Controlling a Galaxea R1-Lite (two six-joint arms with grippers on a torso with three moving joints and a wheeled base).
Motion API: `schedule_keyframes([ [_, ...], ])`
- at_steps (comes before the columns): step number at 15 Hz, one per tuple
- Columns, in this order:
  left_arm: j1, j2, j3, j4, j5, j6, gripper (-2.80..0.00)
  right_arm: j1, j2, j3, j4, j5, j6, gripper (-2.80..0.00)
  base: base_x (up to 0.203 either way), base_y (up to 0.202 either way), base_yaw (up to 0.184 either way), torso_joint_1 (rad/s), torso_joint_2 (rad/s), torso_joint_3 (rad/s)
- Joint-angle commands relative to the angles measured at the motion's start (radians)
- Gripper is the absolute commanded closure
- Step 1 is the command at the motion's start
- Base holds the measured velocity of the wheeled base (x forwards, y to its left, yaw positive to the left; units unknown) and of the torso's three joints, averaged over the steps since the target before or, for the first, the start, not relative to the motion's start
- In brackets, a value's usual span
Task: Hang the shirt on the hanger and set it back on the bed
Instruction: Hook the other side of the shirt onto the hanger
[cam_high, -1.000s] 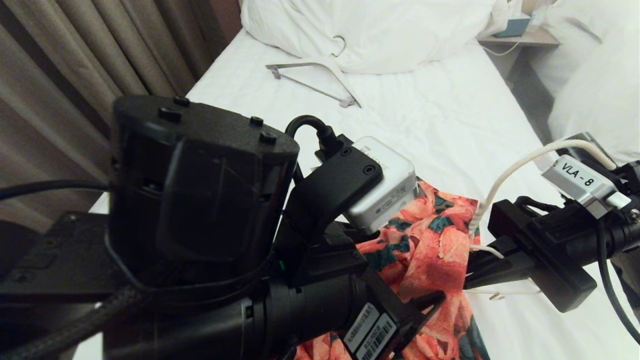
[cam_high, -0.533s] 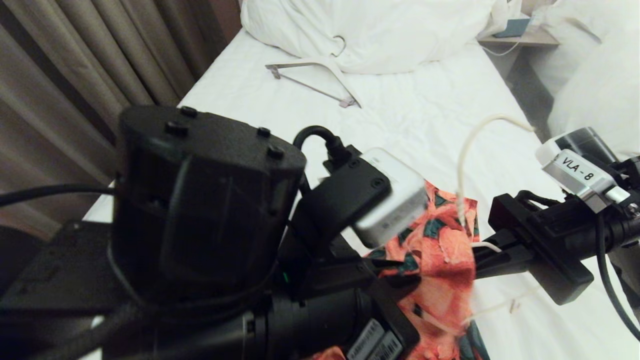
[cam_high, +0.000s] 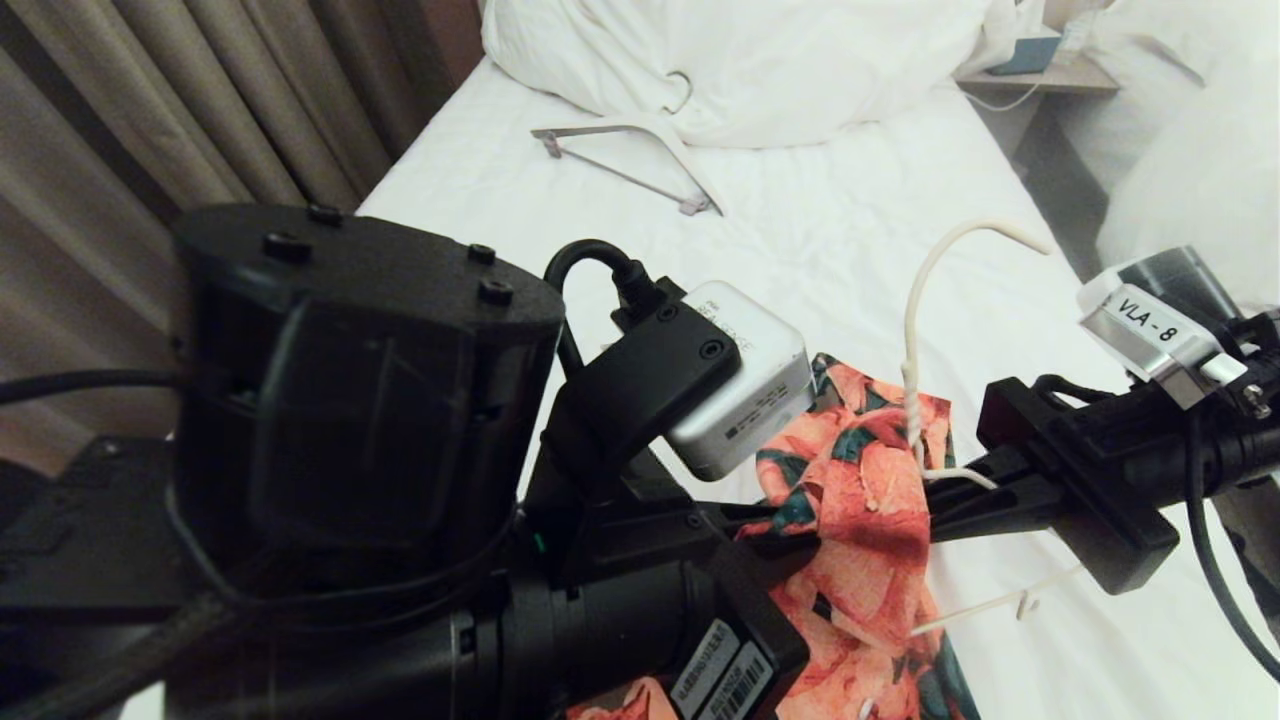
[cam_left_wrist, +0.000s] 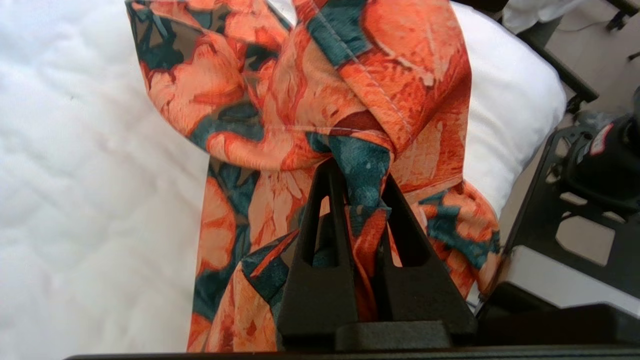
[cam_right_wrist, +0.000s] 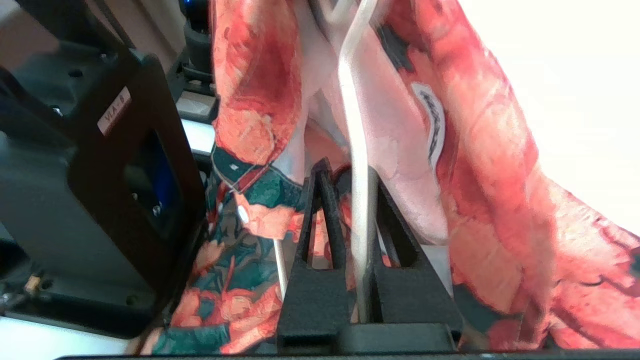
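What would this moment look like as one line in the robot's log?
left claw: shut on shirt | right claw: shut on hanger | shirt: lifted over bed | second hanger: lying by pillow

Shirt (cam_high: 860, 470) between grippers, above bed (cam_high: 840, 230)

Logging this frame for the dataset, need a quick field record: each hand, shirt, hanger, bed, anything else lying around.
left hand: shut on a bunched fold of the shirt, lifted above the bed
right hand: shut on the wire of the hanger
shirt: hangs between the two hands, lower part draping toward the sheet
hanger: hook up, wire running down against the shirt
bed: white sheet, pillow at far end
other: second hanger lying flat near the pillow; curtain on the left
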Motion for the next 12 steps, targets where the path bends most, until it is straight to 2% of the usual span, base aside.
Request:
schedule_keyframes([
  [1,0.002,-0.010,-0.002,0.000,0.002,0.001,0.00,-0.001,-0.018,0.011,0.005,0.005,-0.007,-2.80,0.000,0.000,0.000,0.000,0.00,0.000],
  [4,0.002,-0.010,-0.017,-0.001,0.002,0.001,0.00,-0.001,-0.035,0.000,0.023,0.007,0.014,-2.80,0.000,0.000,0.000,0.000,0.00,0.000],
  [5,0.002,-0.013,-0.016,-0.002,0.003,-0.001,0.00,-0.005,-0.057,-0.004,0.041,0.007,0.052,-2.80,0.000,0.000,0.000,0.000,0.00,0.000],
  [7,0.002,-0.031,-0.005,-0.040,0.001,-0.021,0.00,-0.045,-0.129,-0.013,0.065,0.001,0.220,-2.80,0.000,0.000,0.000,0.000,0.00,0.000],
  [8,0.002,-0.037,-0.003,-0.057,0.003,-0.035,0.00,-0.077,-0.156,-0.010,0.070,-0.006,0.261,-2.80,0.000,0.000,0.000,0.000,0.00,0.000],
  [10,0.009,-0.046,-0.004,-0.075,0.008,-0.046,0.00,-0.138,-0.196,0.005,0.075,-0.100,0.325,-2.80,0.000,0.000,0.000,0.000,0.00,0.000],
  [12,0.025,-0.054,-0.006,-0.092,0.013,-0.068,0.00,-0.171,-0.237,0.026,0.072,-0.136,0.416,-2.80,0.000,0.000,0.000,0.000,0.00,0.000],
])
